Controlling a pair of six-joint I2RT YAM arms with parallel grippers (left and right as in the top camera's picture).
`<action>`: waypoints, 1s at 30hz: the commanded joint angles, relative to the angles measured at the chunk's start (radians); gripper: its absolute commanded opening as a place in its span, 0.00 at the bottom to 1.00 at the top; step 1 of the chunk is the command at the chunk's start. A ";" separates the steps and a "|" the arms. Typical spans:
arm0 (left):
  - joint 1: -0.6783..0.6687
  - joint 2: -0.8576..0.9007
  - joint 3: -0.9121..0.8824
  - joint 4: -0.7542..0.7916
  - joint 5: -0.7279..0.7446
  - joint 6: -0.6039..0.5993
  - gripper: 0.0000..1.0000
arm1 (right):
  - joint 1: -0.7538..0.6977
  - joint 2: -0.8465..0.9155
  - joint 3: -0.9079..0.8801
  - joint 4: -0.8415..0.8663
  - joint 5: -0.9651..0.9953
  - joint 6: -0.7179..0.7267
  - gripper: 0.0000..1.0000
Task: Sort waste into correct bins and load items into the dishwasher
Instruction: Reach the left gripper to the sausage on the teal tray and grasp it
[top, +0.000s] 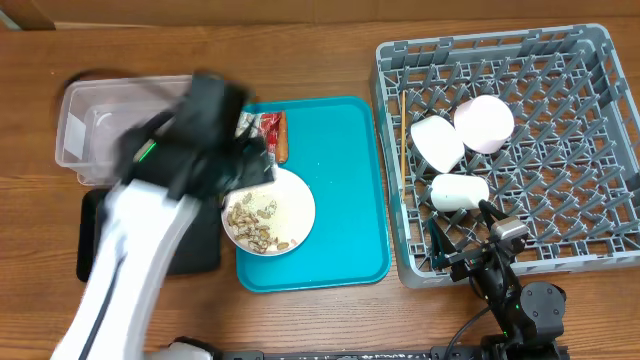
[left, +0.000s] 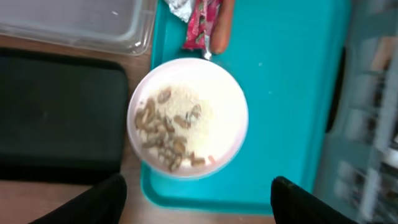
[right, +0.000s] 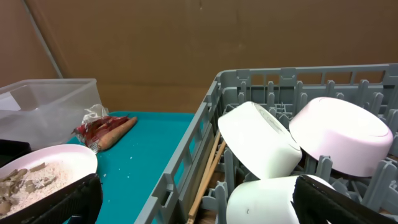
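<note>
The left pincer (left: 198, 185) hangs spread wide and empty, the round plate (left: 214, 134) of nut-shell and rice scraps (left: 165, 130) directly beneath it. The right pincer (right: 198, 183) gapes too, white cup (right: 267, 200) just ahead of it.

A white plate (top: 292, 200) of beige scraps (top: 250, 226) sits on the teal tray (top: 340, 170).

A robot lab bench: wooden table (top: 330, 40), plain brown backdrop (right: 186, 50), grey dish rack (top: 500, 40).
</note>
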 joint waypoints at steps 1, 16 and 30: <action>-0.009 0.120 -0.004 0.046 -0.010 0.046 0.72 | -0.008 -0.013 -0.005 0.006 -0.005 -0.003 1.00; -0.053 0.566 -0.004 0.448 -0.110 0.072 0.70 | -0.008 -0.013 -0.005 0.006 -0.005 -0.003 1.00; -0.053 0.660 -0.004 0.529 -0.171 0.090 0.58 | -0.008 -0.013 -0.005 0.006 -0.005 -0.003 1.00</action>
